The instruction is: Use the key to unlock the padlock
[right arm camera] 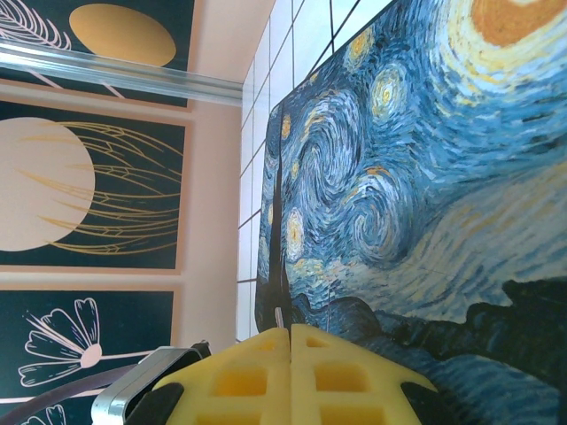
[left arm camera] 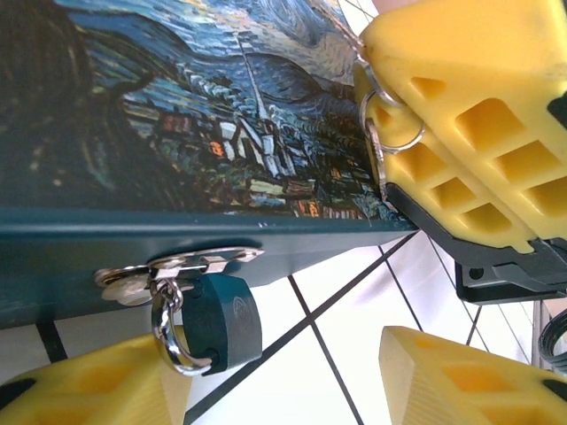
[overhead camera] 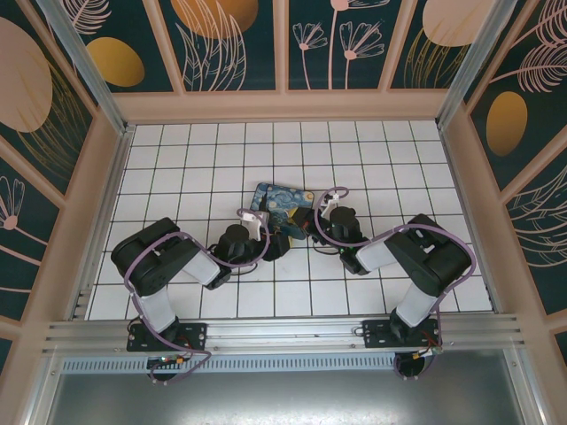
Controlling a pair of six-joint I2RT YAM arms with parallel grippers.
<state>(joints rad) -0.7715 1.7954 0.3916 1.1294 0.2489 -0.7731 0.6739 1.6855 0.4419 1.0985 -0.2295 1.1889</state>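
The padlock [left arm camera: 219,322], a small bluish body on a silvery shackle [left arm camera: 166,343], hangs from a metal hasp [left arm camera: 177,266] on the dark side of the painted box [overhead camera: 282,207]. My left gripper [left arm camera: 275,390] is open; its yellow fingers [left arm camera: 89,390] stand either side of the padlock, the left one close against the shackle. My right gripper [right arm camera: 291,329] is shut over the box lid, and the key's thin metal tip [right arm camera: 280,319] pokes out between its fingertips. In the left wrist view the key's wire rings [left arm camera: 390,119] hang at the right gripper's yellow fingers [left arm camera: 478,106].
The box lies mid-floor on white tiles [overhead camera: 213,159], between both arms. Patterned walls [overhead camera: 230,44] enclose the floor on three sides, and a metal rail [overhead camera: 283,332] runs along the near edge. Open tiles lie behind and beside the box.
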